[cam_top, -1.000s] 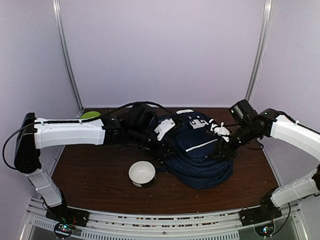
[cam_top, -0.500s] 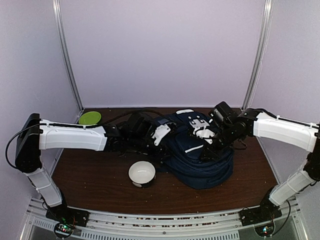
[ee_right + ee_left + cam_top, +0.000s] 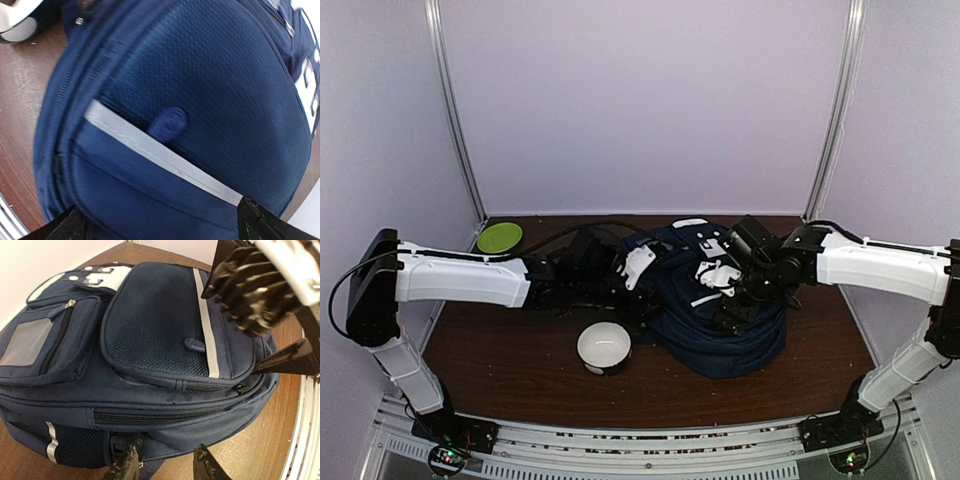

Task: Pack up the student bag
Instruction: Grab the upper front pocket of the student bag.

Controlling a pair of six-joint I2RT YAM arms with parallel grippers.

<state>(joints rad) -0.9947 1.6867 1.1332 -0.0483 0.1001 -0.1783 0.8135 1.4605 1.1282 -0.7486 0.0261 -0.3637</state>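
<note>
The student bag (image 3: pixel 730 335) is a big navy backpack with white stripes, lying flat in the middle of the table. My left gripper (image 3: pixel 648 285) is at its left edge. In the left wrist view the left gripper (image 3: pixel 165 465) has its two fingers either side of the bag's (image 3: pixel 150 340) bottom seam beside a black buckle (image 3: pixel 120 442), part open and holding nothing. My right gripper (image 3: pixel 722 295) hovers over the front pocket. In the right wrist view the right gripper (image 3: pixel 165 225) stands wide open above the white stripe (image 3: pixel 160 155), holding nothing.
A white bowl (image 3: pixel 604 348) stands on the brown table (image 3: pixel 500 350) just left of the bag's front. A green plate (image 3: pixel 500 236) lies at the back left corner. Walls close in the back and both sides.
The right gripper has swung left from the bag's right side to above its front pocket, and its jaws have gone wide open. The left gripper has stayed at the bag's left edge.
</note>
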